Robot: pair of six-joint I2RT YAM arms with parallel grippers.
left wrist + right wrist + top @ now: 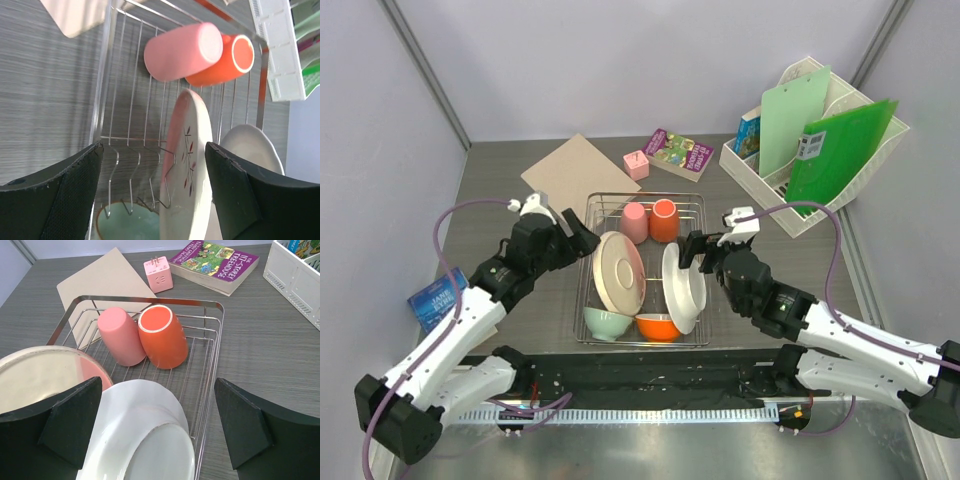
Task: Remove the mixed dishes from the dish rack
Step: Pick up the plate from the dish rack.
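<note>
The silver wire dish rack (700, 205) holds a pink cup (634, 222) and an orange cup (664, 220) lying at its far end. A pink-rimmed plate (617, 272) and a white plate (682, 288) stand on edge. A mint-green bowl (608, 323) and an orange bowl (659, 327) sit at the near end. My left gripper (582, 237) is open, and in the left wrist view (152, 192) its jaws straddle the pink-rimmed plate's (187, 165) edge. My right gripper (688, 250) is open above the white plate (145, 435).
A tan board (578, 174), a pink cube (636, 164) and a book (679, 154) lie behind the rack. A white file organizer (815, 135) with green folders stands at the back right. A blue book (435, 296) lies at the left.
</note>
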